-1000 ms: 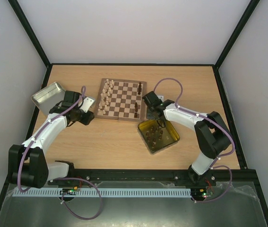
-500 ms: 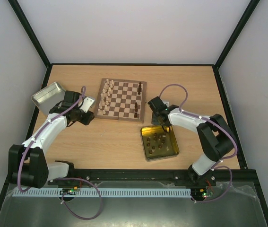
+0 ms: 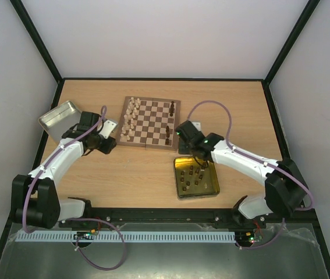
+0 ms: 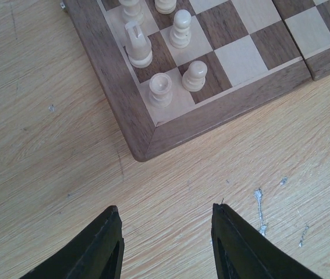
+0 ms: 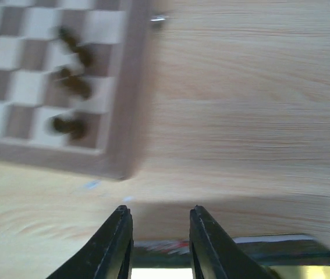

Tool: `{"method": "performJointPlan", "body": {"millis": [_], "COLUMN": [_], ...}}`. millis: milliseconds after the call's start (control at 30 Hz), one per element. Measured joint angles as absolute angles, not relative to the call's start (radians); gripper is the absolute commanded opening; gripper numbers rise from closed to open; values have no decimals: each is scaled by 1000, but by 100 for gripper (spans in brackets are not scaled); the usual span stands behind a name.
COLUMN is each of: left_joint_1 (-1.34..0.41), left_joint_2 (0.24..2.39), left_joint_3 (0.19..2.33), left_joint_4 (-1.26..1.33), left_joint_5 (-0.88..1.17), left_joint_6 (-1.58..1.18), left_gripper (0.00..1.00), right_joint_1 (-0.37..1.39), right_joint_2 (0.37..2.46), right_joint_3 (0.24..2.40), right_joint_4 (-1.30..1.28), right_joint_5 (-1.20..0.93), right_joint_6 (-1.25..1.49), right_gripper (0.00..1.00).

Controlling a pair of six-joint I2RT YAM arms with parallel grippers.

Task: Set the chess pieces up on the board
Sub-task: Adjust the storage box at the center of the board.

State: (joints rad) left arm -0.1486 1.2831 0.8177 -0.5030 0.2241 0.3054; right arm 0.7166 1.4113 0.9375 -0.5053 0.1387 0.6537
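The board (image 3: pixel 153 121) lies at the table's middle back. Several cream chess pieces (image 3: pixel 131 119) fill its left two files, and a few dark ones (image 3: pixel 169 135) stand on its right edge. More dark pieces (image 3: pixel 195 174) lie in the yellow tin (image 3: pixel 179 180). My right gripper (image 3: pixel 195 154) hovers over the tin's far rim. In the right wrist view it (image 5: pixel 159 209) is open and empty, with the board's corner (image 5: pixel 127 133) and blurred dark pieces (image 5: pixel 74 84) ahead. My left gripper (image 4: pixel 165 207) is open over bare table, short of the board's near left corner (image 4: pixel 144 145) and its cream pieces (image 4: pixel 160 88).
A silver tin (image 3: pixel 59 115) rests at the left edge of the table, behind my left arm. Black frame rails run along the table's sides and near edge. Purple cables loop above both arms.
The yellow tin has slid toward the near edge and turned square. My right gripper has moved from inside it to its far rim and opened slightly. The left arm is still.
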Motion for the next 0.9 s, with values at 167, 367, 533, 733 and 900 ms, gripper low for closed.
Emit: {"method": "performJointPlan", "body": {"millis": [167,367,533,733,900], "left_joint_1": [-149,-149,-150,-150,-150], "left_joint_2": [1285,1295,1299,1306,1310], "left_joint_3": [818,818,818,818,818], "left_joint_4": [-498,-488,-484,-484,-484], "left_joint_5": [214,204,200,197,197], "left_joint_6": [305,305,303,302,302], "left_gripper": [44,44,45,44,44], "right_joint_1": [890,971,971,971,971], "right_joint_2": [1454,1547,1579,1580,1556], "right_joint_3": [1002,1005,995,958,902], "right_joint_4": [-509,-501,-482,-472,-469], "right_joint_5": [99,15,-26,-46,-49], "right_joint_6": [673,689,696,700,714], "right_gripper": [27,26,26,25,25]}}
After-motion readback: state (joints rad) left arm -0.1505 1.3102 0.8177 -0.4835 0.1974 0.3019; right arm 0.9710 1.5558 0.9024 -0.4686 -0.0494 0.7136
